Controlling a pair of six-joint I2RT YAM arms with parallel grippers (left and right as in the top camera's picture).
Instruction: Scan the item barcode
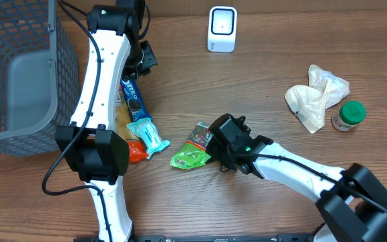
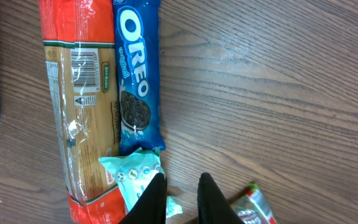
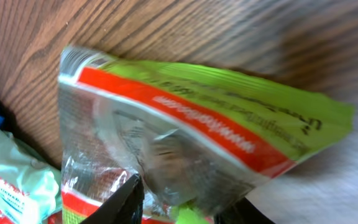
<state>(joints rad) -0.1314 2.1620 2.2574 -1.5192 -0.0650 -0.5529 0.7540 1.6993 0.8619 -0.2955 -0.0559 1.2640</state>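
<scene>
A green and red snack bag (image 1: 190,156) lies mid-table beside a pile of packs. My right gripper (image 1: 213,144) reaches it from the right. In the right wrist view the bag (image 3: 197,124) fills the frame and its crumpled clear end sits between my right gripper's (image 3: 188,194) two black fingers. A white scanner (image 1: 222,28) stands at the back edge. My left gripper (image 2: 180,180) hovers over the wood beside a teal pack (image 2: 132,177), fingers nearly together with nothing between them. No barcode shows on the bag.
An Oreo pack (image 2: 138,74) and a long pasta pack (image 2: 79,106) with a printed barcode lie side by side. A grey basket (image 1: 12,74) stands far left. A crumpled plastic bag (image 1: 318,94) and a green-lidded jar (image 1: 348,115) sit at the right.
</scene>
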